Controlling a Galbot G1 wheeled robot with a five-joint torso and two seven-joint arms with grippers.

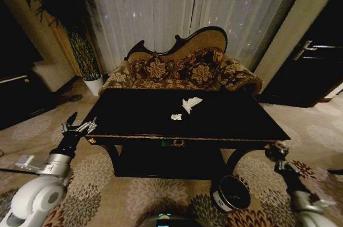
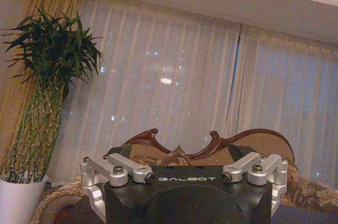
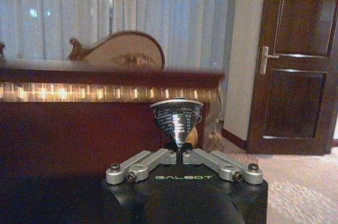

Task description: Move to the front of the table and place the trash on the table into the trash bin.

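The black glossy table (image 1: 134, 114) with gold edge trim stands right before me. The trash on it is two crumpled white paper scraps, one (image 1: 191, 103) near the middle and a smaller one (image 1: 176, 116) closer to me. My right gripper (image 1: 276, 152) hangs beside the table's front right corner, shut on a small shiny can (image 3: 177, 119) that tapers down into the fingers. The right wrist view shows that gripper (image 3: 179, 155) below the table's gold edge (image 3: 79, 92). My left gripper (image 1: 78, 127) is open off the table's left front corner; the left wrist view shows it (image 2: 185, 176) spread wide, holding nothing.
The dark round trash bin (image 1: 231, 193) with a white label stands on the carpet by the table's front right leg, near my right arm. A floral sofa (image 1: 182, 69) sits behind the table. A potted plant (image 1: 86, 50) stands far left, a dark door (image 3: 296, 60) at right.
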